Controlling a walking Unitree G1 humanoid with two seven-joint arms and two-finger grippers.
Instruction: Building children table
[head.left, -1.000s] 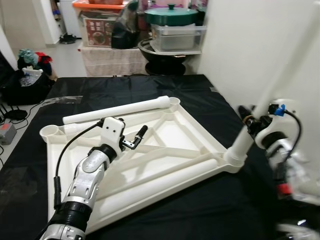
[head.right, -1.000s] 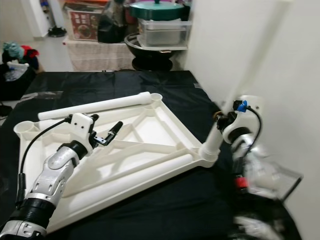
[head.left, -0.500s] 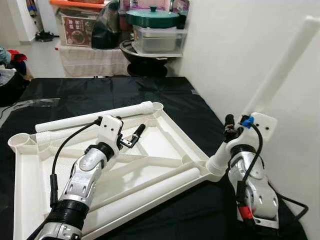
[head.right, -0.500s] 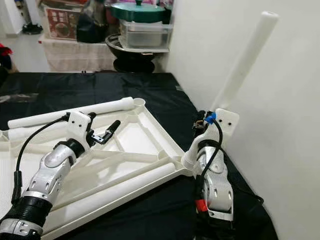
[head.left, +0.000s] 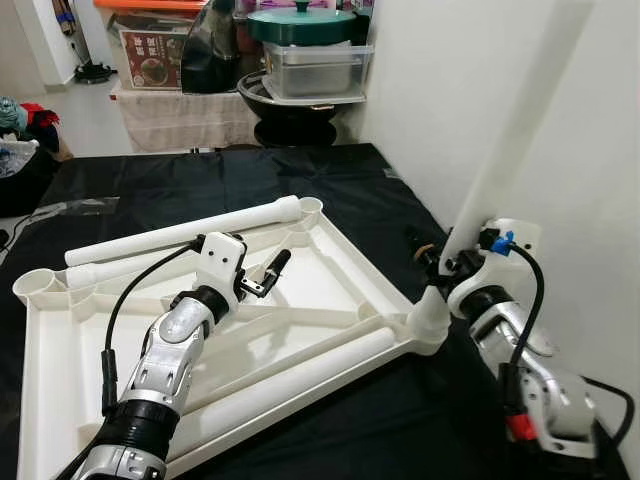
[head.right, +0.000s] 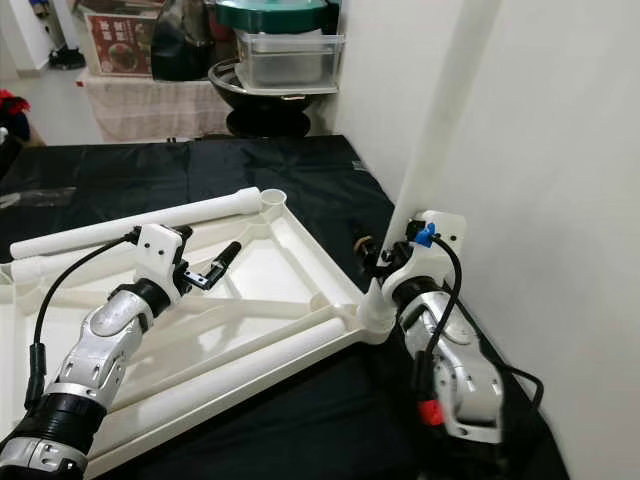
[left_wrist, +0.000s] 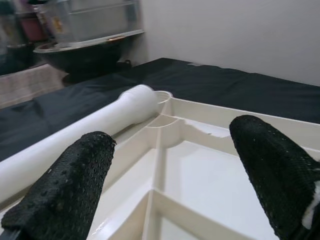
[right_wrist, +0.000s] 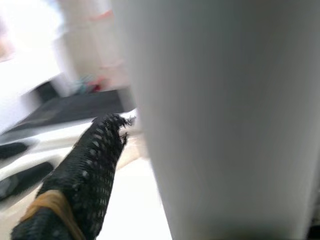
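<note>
A white children's table top (head.left: 366, 276) lies upside down on a black cloth. One white table leg (head.left: 510, 140) rises steeply from the corner socket (head.left: 428, 318) at the right. My right gripper (head.left: 450, 262) is open around that leg just above the socket; the right wrist view shows the leg (right_wrist: 225, 115) beside one finger (right_wrist: 85, 175). My left gripper (head.left: 272, 275) hovers open over the ribs of the table top, holding nothing. The left wrist view shows its fingers (left_wrist: 65, 190) spread wide above the ribbed underside. A loose leg (head.left: 180, 232) lies along the far rim.
Another white leg (head.left: 290, 375) lies inside the table top near its front rim. A white wall (head.left: 600, 200) stands close on the right. Behind the cloth are a green pot (head.left: 300, 22), a plastic box (head.left: 315, 70) and a black bowl (head.left: 300, 105). Clothes (head.left: 20, 120) lie at far left.
The camera has swung, shifting the whole scene. My right gripper has tilted the leg closer to upright in the corner socket. The left gripper stays open over the ribs.
</note>
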